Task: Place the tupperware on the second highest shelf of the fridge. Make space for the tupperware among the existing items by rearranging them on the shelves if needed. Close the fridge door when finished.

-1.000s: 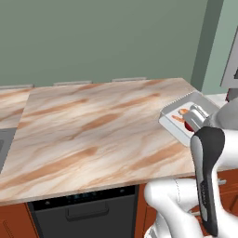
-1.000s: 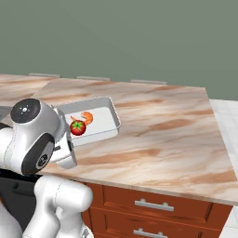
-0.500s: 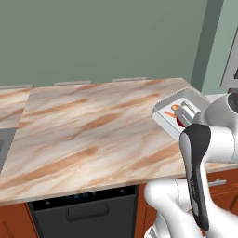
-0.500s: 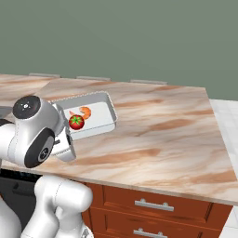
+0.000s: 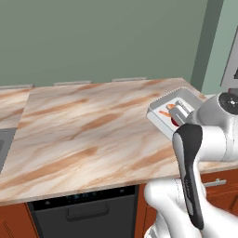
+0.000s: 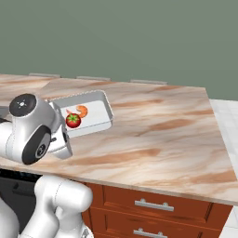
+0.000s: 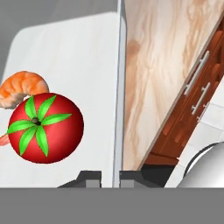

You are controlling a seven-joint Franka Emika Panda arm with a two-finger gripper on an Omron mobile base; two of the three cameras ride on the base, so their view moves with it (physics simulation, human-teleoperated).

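Because the tupperware (image 7: 65, 57) is meant for a fridge shelf, it is held by its rim, not by its contents: in the hand view the two finger tips are seen pressed together on either side of the thin side wall, so the gripper (image 7: 111, 177) is clamped on that wall. The tray (image 6: 88, 114) is seen over the near part of the marble counter (image 6: 158, 125), beside the arm's white wrist; whether it rests on the counter or is raised clear of it cannot be told with certainty, though its tilt in the left base view suggests it is lifted. The tomato (image 7: 45, 127) is kept inside the tray, close to the gripped wall, and the orange piece (image 7: 22, 87) lies just behind it, touching it. A hold on one wall alone leaves the far side unsupported, so a level carry is judged necessary if the contents are not to roll. The placing on the shelf is judged not yet done.
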